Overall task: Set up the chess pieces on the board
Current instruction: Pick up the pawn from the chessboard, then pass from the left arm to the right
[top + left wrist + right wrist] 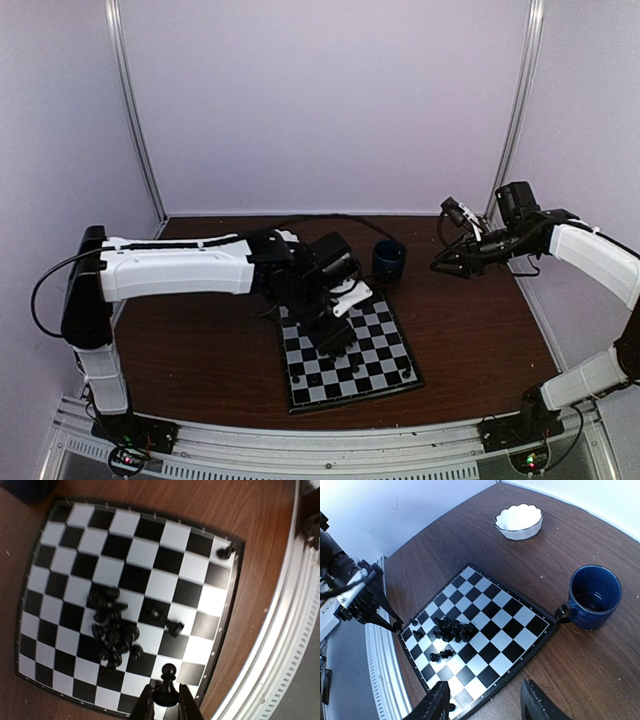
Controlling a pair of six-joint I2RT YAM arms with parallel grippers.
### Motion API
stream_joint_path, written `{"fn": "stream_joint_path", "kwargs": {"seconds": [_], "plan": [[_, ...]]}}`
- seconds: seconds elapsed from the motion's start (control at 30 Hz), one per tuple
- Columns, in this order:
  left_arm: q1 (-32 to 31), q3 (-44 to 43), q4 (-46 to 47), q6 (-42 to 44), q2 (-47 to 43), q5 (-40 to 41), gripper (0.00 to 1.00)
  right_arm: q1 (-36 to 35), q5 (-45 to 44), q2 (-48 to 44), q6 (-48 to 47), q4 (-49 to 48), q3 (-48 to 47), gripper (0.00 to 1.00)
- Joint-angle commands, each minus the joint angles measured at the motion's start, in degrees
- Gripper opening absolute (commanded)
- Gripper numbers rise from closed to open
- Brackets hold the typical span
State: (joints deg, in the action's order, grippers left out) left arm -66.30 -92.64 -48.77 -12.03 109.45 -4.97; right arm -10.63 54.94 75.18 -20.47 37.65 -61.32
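Observation:
My left gripper (166,700) is shut on a black pawn (167,682), upright between the fingers, over squares near the board's (150,550) edge by the rail. A heap of chess pieces (112,630) lies toppled mid-board, and two more (175,628) lie beside it. One piece (226,552) stands in a corner. From above, the left gripper (335,338) hangs low over the board (385,345). My right gripper (440,266) hovers to the right of the board, open and empty. The right wrist view shows the left gripper (485,705) beyond the board (505,615), and the heap (452,628).
A dark blue mug (594,596) stands just off the board's corner, its handle toward the board; from above the mug (388,260) is behind the board. A white scalloped bowl (519,521) sits farther back. The metal rail (280,630) runs along the table's near edge.

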Motion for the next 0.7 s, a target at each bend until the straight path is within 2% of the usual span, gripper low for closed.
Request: {"fn": "stream_joint_path", "kwargs": {"seconds": [0.0,0.1,0.3,0.67], "plan": [[0.36,3.38,13.36,0.33,-6.92,0.14,0.12,-3.15,6.63,2.07,2.84,2.59,-6.06,0.5],[0.35,7.11,22.46,0.09,-10.18,-0.22,0.12,-9.72,6.12,5.61,1.28,10.52,-11.79,0.5],[0.31,12.49,33.22,-1.45,-14.66,-0.56,0.12,-20.36,5.96,10.12,4.97,11.84,-15.4,0.51],[0.32,19.07,40.83,-3.88,-19.8,3.77,0.13,-25.58,8.28,12.97,11.12,10.67,-18.67,0.49]]}}
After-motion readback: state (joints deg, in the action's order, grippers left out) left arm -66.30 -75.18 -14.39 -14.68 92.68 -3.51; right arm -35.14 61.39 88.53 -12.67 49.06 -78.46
